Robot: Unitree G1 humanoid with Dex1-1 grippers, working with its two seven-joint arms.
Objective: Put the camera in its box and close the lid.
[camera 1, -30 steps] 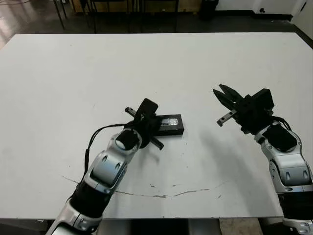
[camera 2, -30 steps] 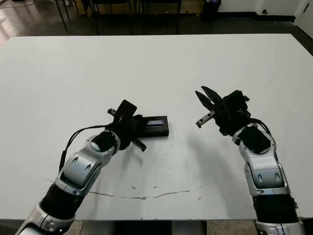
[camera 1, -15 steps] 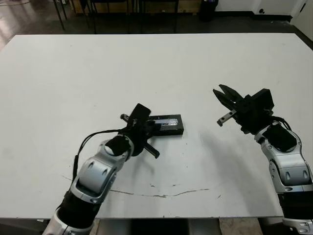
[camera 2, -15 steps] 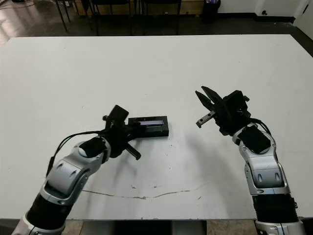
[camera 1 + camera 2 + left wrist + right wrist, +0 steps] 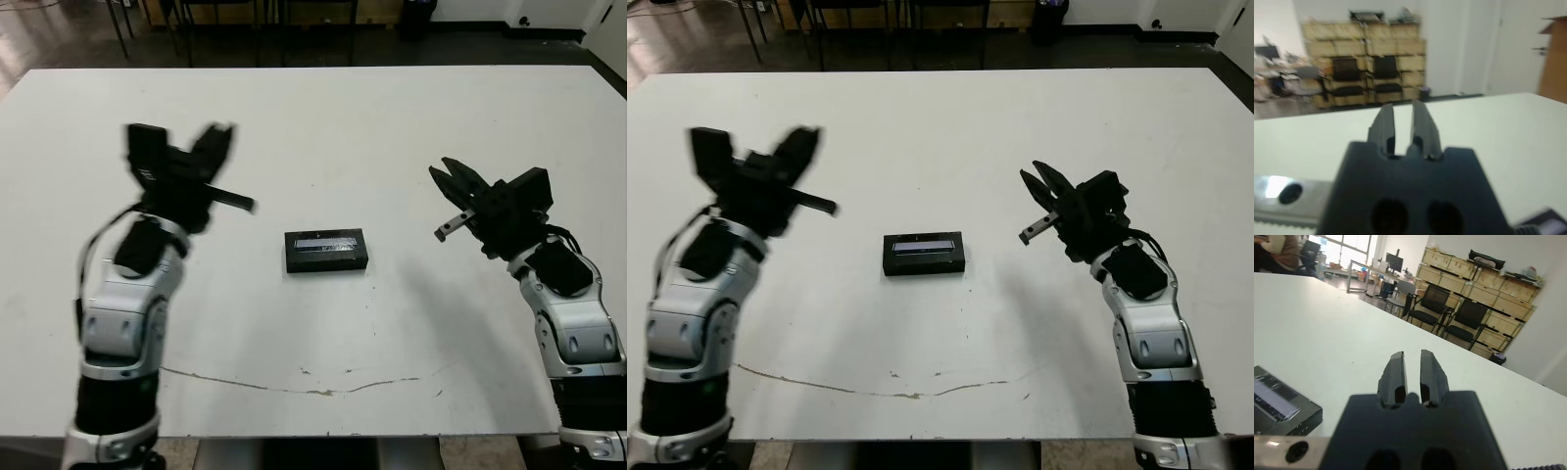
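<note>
Lid (image 5: pixel 327 252): black, glossy bluish-grey strip along top face. Table (image 5: pixel 392 147): white, thin dark scratch line near front edge. Left gripper (image 5: pixel 209 157), right gripper (image 5: pixel 453 184): black fingers; forearms silver-grey with black joints.

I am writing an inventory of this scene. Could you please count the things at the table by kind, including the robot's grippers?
Closed black box with the lid on it: 1
Robot grippers, left gripper and right gripper: 2
White table: 1
Total: 4
</note>
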